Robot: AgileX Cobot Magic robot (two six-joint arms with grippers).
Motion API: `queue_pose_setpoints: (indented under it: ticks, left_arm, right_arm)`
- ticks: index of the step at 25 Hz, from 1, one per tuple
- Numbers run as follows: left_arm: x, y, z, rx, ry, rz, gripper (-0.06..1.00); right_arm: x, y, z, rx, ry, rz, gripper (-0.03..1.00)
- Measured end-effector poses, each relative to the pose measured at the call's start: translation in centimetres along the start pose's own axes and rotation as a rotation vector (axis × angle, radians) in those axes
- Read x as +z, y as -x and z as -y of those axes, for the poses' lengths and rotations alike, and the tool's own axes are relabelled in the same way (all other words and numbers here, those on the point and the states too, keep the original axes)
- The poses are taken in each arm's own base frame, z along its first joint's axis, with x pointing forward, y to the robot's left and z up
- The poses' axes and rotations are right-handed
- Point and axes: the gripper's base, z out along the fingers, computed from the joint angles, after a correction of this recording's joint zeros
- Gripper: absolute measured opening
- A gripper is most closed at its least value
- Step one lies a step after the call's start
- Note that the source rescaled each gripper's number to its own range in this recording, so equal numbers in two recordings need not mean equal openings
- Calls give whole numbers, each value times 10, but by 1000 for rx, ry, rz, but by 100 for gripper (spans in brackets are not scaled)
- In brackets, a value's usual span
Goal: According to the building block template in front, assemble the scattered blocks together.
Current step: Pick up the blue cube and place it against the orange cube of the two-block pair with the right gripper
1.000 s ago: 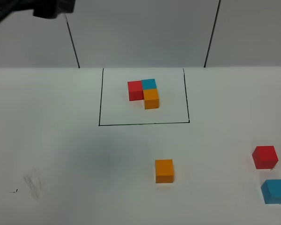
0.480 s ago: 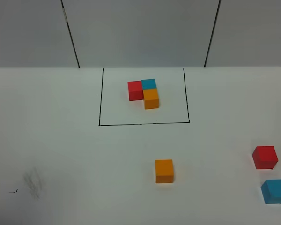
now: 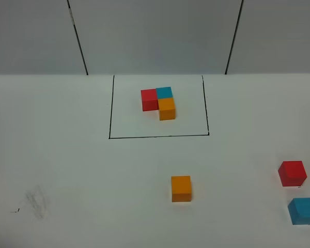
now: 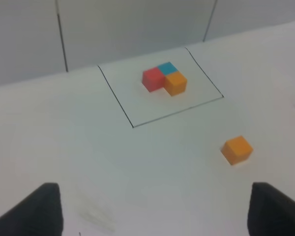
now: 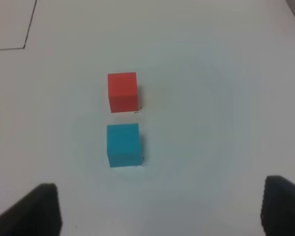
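Left gripper (image 4: pixel 155 211) wide open, empty; right gripper (image 5: pixel 160 206) wide open, empty; red block (image 5: pixel 123 92) near blue block (image 5: pixel 123 144), not touching

Left hand (image 4: pixel 157 209) and right hand (image 5: pixel 162 206) have blunt black fingers (image 4: pixel 39 211).

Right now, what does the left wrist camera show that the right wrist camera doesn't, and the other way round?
Only the left wrist view: the joined red, blue and orange cubes and the loose orange cube. Only the right wrist view: the loose blue cube. Both: the white table, part of the black outline, and the loose red cube, though the left wrist view catches just a sliver of it at the picture's edge.
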Motion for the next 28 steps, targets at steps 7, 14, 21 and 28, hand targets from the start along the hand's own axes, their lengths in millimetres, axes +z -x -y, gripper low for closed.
queue_pose_setpoints:
  ticks: [7,14,21,28]
  left_arm:
    - [13,-49,-1,8,-34,-72,89]
    - [31,-89,6,2,-116,-168,88]
    - [53,-115,9,45,-132,-218,88]
    - [75,-139,10,63,-117,-320,88]
  right_arm:
    - [0,0,0,0,0,0,87]
    - [0,0,0,-1,0,0,87]
    - [0,0,0,-1,0,0,87]
    - [0,0,0,-1,0,0,87]
